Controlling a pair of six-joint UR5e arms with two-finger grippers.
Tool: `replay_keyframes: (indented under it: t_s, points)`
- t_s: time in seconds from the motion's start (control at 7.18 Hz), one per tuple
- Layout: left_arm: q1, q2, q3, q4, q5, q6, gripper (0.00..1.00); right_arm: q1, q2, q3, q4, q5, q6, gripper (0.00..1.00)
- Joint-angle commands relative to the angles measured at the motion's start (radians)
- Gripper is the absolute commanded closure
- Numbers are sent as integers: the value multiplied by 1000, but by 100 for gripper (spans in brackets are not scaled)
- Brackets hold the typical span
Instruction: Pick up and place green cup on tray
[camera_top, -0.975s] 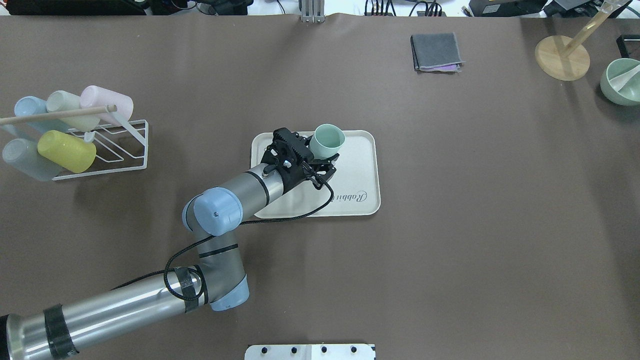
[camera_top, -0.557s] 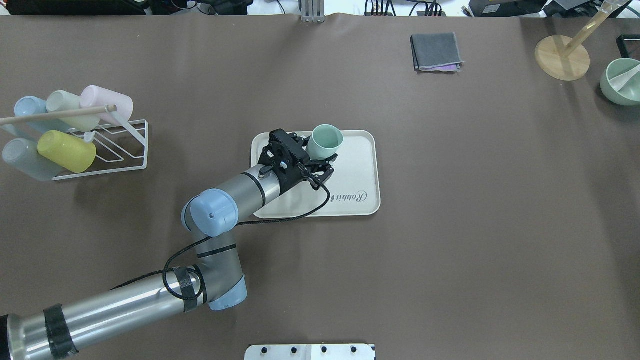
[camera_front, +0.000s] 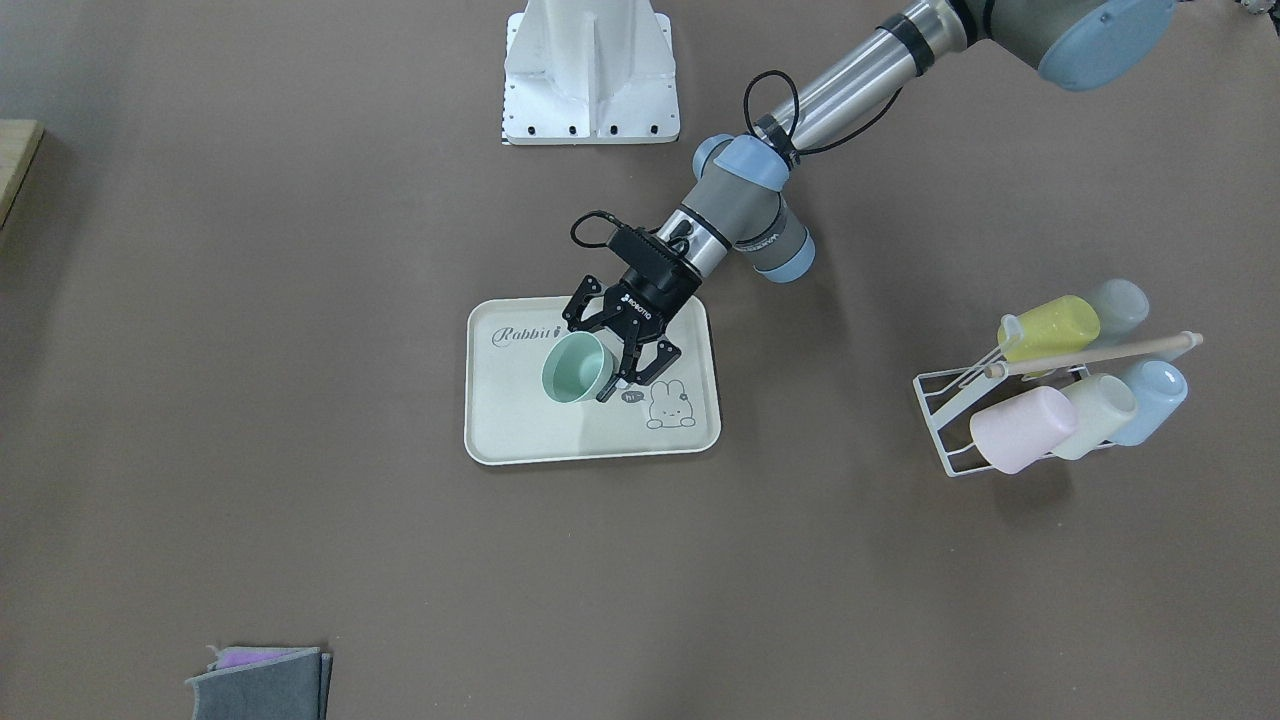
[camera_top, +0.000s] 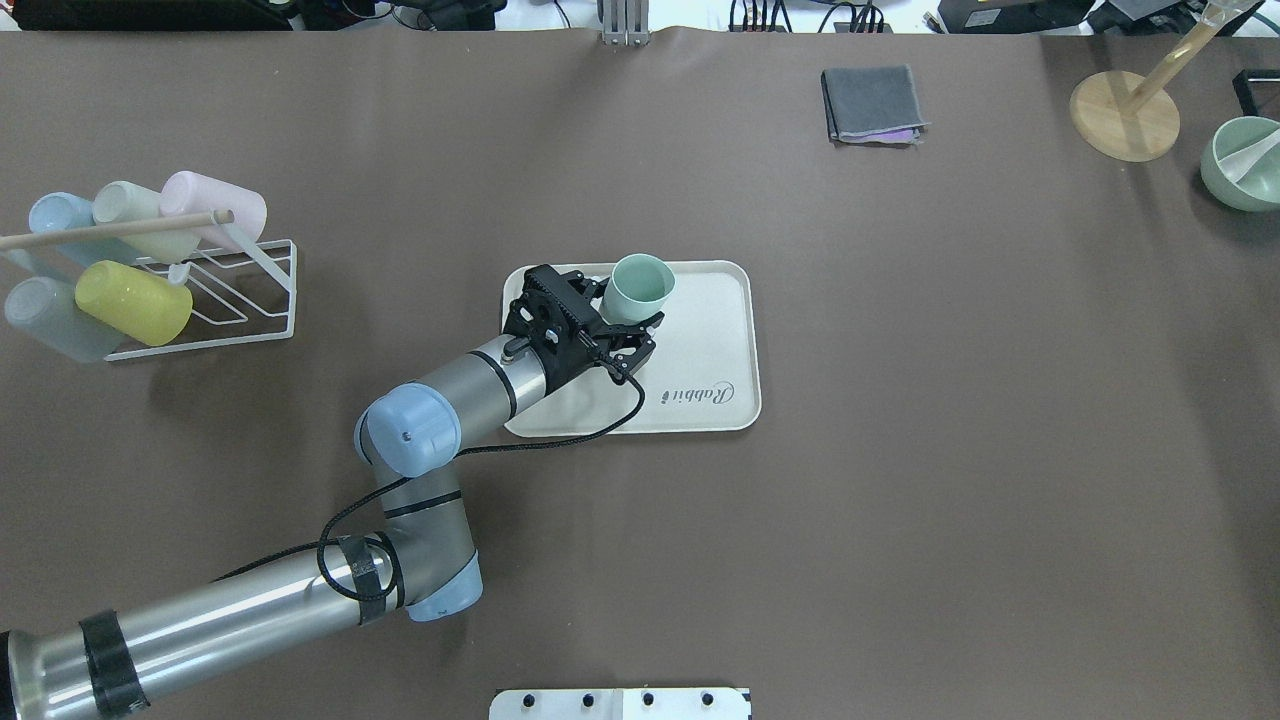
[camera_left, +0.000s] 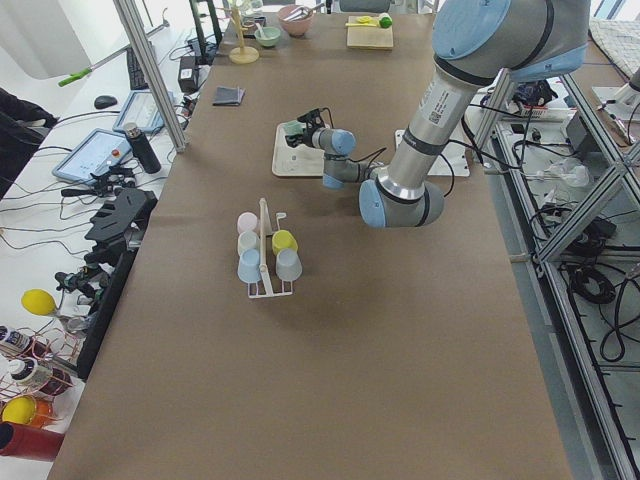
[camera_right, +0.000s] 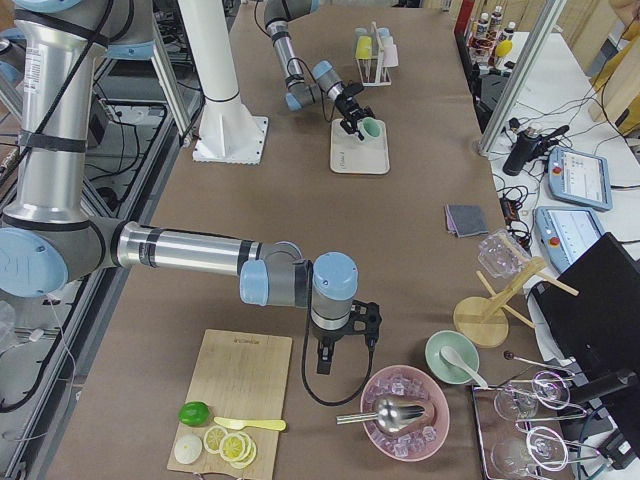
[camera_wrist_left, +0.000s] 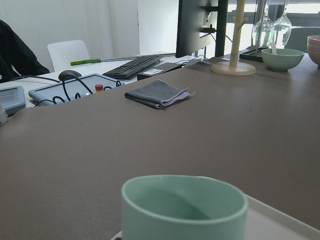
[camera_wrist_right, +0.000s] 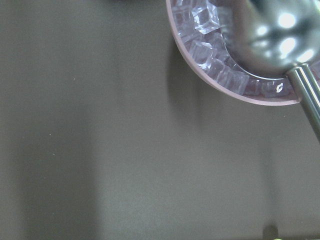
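left end effector (camera_front: 590, 356) clamped on the upright green cup (camera_front: 575, 372), a finger either side, over the tray (camera_front: 520, 440) (contact with it unclear). right end effector (camera_right: 323, 362): open and empty.

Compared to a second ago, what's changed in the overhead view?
The left hand, still clamped on the green cup, has carried it slightly toward the robot's left over the tray. Nothing was newly taken hold of or let go. The tray, cup rack and folded cloth are unchanged.
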Motion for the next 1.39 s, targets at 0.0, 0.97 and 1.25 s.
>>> replay_keyframes:
  t_s: [0.0, 0.97, 1.25]
  points:
    - [0, 1, 2, -1, 0, 1, 96, 0, 0, 2, 1, 0, 0, 0]
    - [-3, 10, -44, -11, -5, -82, 2, 0, 0, 2, 1, -2, 0, 0]
    - [-9, 11, -72, -4, -5, -99, 2, 0, 0, 2, 1, -2, 0, 0]
